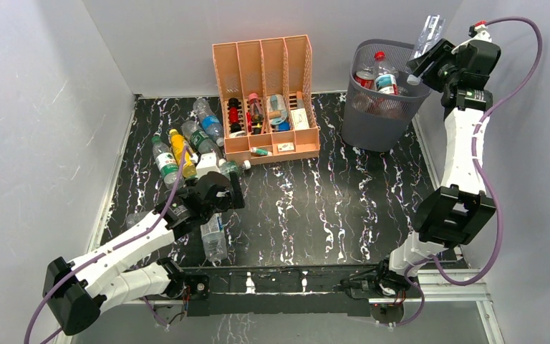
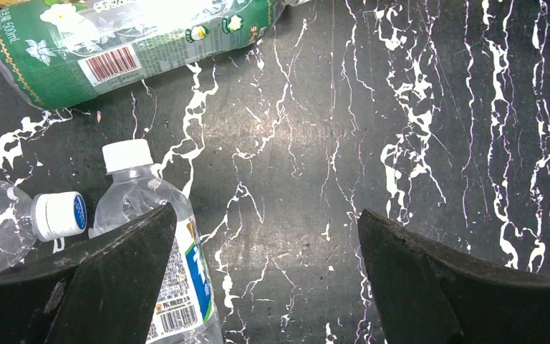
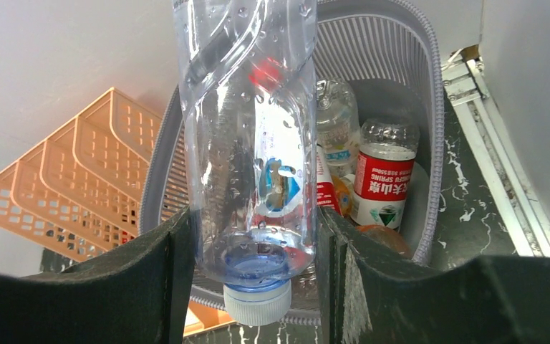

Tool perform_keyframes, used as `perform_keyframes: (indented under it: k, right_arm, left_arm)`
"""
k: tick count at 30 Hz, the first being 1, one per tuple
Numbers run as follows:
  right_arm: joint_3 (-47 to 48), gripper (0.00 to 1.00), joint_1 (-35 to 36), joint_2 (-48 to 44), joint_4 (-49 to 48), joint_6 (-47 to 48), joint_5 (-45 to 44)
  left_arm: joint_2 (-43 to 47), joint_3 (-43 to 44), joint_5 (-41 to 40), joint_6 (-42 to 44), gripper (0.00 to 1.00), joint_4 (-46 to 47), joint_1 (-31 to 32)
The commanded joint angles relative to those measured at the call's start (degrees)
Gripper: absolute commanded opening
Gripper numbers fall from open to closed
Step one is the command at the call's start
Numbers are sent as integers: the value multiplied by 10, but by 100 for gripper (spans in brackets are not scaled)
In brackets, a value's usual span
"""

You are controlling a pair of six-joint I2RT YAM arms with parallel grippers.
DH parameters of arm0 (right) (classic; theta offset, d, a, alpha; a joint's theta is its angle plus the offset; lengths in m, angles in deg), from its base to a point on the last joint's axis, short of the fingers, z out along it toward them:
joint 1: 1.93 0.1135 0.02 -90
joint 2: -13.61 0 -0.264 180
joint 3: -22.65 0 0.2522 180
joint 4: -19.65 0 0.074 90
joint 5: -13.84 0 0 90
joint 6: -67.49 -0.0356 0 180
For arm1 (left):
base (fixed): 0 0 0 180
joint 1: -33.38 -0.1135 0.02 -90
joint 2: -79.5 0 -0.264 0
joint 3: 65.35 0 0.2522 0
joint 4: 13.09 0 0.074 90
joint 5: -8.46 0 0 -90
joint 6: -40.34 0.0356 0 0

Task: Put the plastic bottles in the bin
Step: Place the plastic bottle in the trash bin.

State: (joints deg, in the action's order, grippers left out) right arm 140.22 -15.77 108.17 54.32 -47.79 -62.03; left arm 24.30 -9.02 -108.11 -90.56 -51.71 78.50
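Note:
My right gripper (image 1: 430, 63) hangs above the grey mesh bin (image 1: 362, 127), shut on a clear plastic bottle (image 3: 252, 136) held cap down (image 3: 258, 301) over the bin's rim (image 3: 430, 143). Inside the bin lie several bottles, one with a red label (image 3: 383, 188). My left gripper (image 2: 265, 279) is open low over the black table, with bare table between its fingers. A clear white-capped bottle (image 2: 159, 236) lies against its left finger (image 2: 114, 279). A green-labelled bottle (image 2: 114, 43) lies beyond. Several more bottles (image 1: 186, 147) lie in a cluster at the table's left.
A peach file organizer (image 1: 265, 100) with small items stands at the back centre, left of the bin. Another clear bottle (image 1: 215, 240) lies near the left arm. White walls close in the table on the left, the back and the right.

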Motion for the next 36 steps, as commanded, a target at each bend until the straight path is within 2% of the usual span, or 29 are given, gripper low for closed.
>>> perform_keyframes:
  k: [1,4,7,11,17,24,30,36]
  right_arm:
    - [13,52,-7,-3,-23,-24,53]
    - [19,59,-8,3,-18,-26,62]
    - [40,81,-9,19,8,-24,62]
    - [55,90,-10,28,29,-21,58]
    - [43,93,-10,9,26,-27,63]
    - [-10,94,-3,-41,-10,-51,113]
    - [-31,95,55,-75,-9,-41,123]
    - [-73,95,159,-107,0,-17,107]
  left_arm:
    - [-7,0,-9,10,98,2,-2]
    - [-7,1,-8,10,98,3,-2]
    - [-5,0,-8,10,98,3,-2]
    - [1,-3,-8,9,98,1,-2]
    - [5,-5,-8,7,98,-2,-2]
    - [-9,5,-13,13,98,-1,-2]
    - [-41,26,-19,20,98,-12,-2]
    - [-56,51,-45,33,98,-33,-4]
